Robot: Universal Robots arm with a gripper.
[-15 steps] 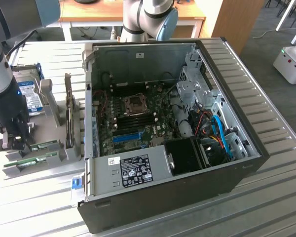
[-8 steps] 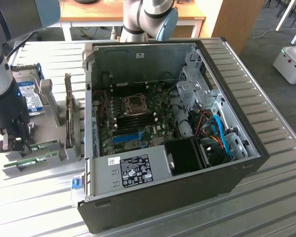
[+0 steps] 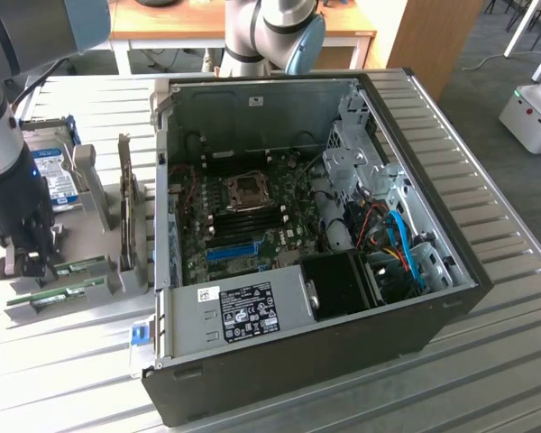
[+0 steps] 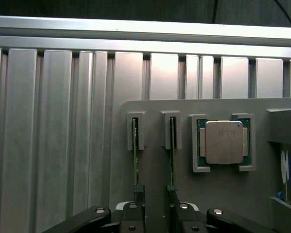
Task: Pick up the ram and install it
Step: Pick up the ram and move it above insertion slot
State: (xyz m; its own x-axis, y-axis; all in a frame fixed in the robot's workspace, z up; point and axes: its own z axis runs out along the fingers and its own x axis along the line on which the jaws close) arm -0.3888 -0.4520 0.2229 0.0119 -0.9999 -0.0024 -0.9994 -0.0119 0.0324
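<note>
Two green ram sticks stand edge-up in a grey holder [image 4: 155, 116]; one ram stick [image 4: 135, 155] and the other [image 4: 172, 155] lie parallel. My gripper [image 4: 154, 196] hangs over their near ends, open, one dark fingertip [image 4: 138, 191] in line with each stick and only bare holder between them. In the exterior view the gripper [image 3: 27, 262] sits at the left, low over the holder, with the ram sticks [image 3: 77, 268] just to its right. The open computer case [image 3: 415, 343] shows the motherboard and its dark memory slots [image 3: 243, 221].
A CPU chip [image 4: 224, 142] rests in a pocket beside the sticks. A hard drive [image 3: 54, 176] with a blue label sits in the far end of the holder, and a card [image 3: 126, 207] stands upright beside the case. The long blue slot [image 3: 230, 253] is on the motherboard. Everything sits on a ribbed metal table [image 3: 487, 379].
</note>
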